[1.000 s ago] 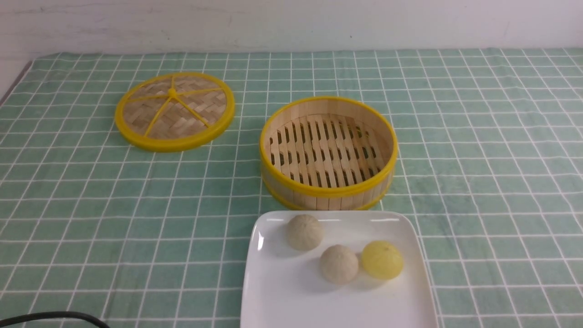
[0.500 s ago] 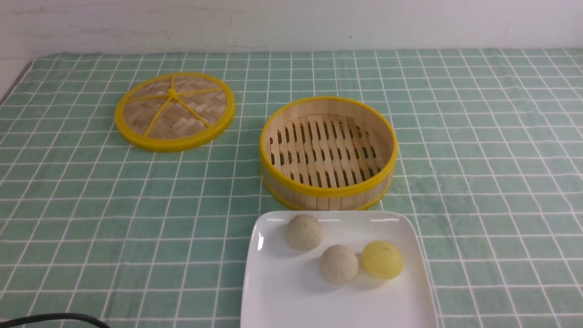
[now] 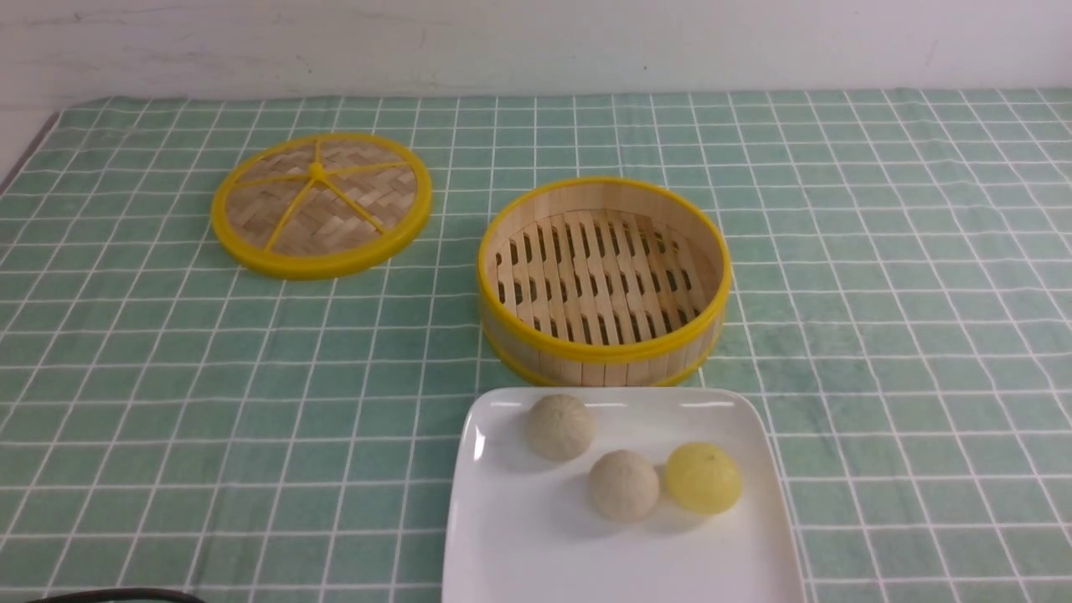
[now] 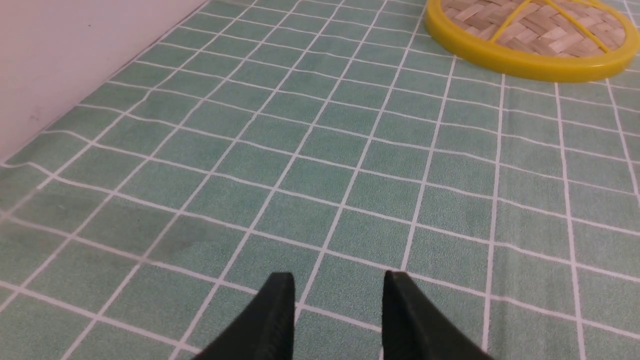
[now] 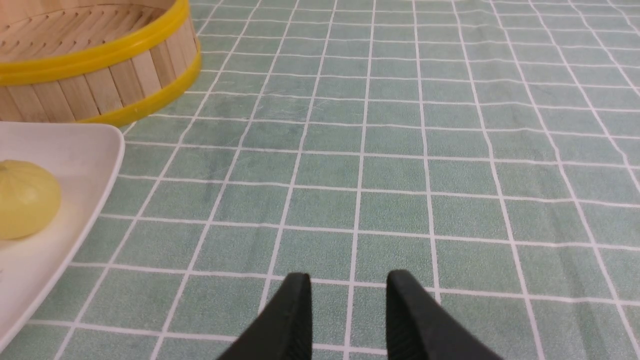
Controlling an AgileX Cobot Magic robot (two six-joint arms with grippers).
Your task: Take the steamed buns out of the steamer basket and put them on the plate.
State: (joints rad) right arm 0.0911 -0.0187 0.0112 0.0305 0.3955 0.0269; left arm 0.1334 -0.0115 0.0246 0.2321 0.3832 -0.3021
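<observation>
The steamer basket [image 3: 603, 280] stands empty at the middle of the table. In front of it the white plate [image 3: 519, 544] holds two beige buns [image 3: 559, 426] [image 3: 622, 485] and the yellow bun [image 3: 703, 477]. Neither gripper shows in the front view. In the left wrist view my left gripper [image 4: 339, 280] is open and empty, low over bare cloth. In the right wrist view my right gripper [image 5: 348, 280] is open and empty over cloth, beside the plate [image 5: 75, 150], the yellow bun [image 5: 25, 197] and the basket [image 5: 95, 60].
The flat woven yellow-rimmed lid [image 3: 321, 203] lies at the back left; its edge shows in the left wrist view [image 4: 525, 65]. A green checked cloth [image 3: 879, 293] covers the table. A white wall runs behind. A black cable [image 3: 117, 596] lies at the front left edge.
The black cable at the front left corner has slid lower, nearly out of the front view. The buns, plate, basket and lid have not moved.
</observation>
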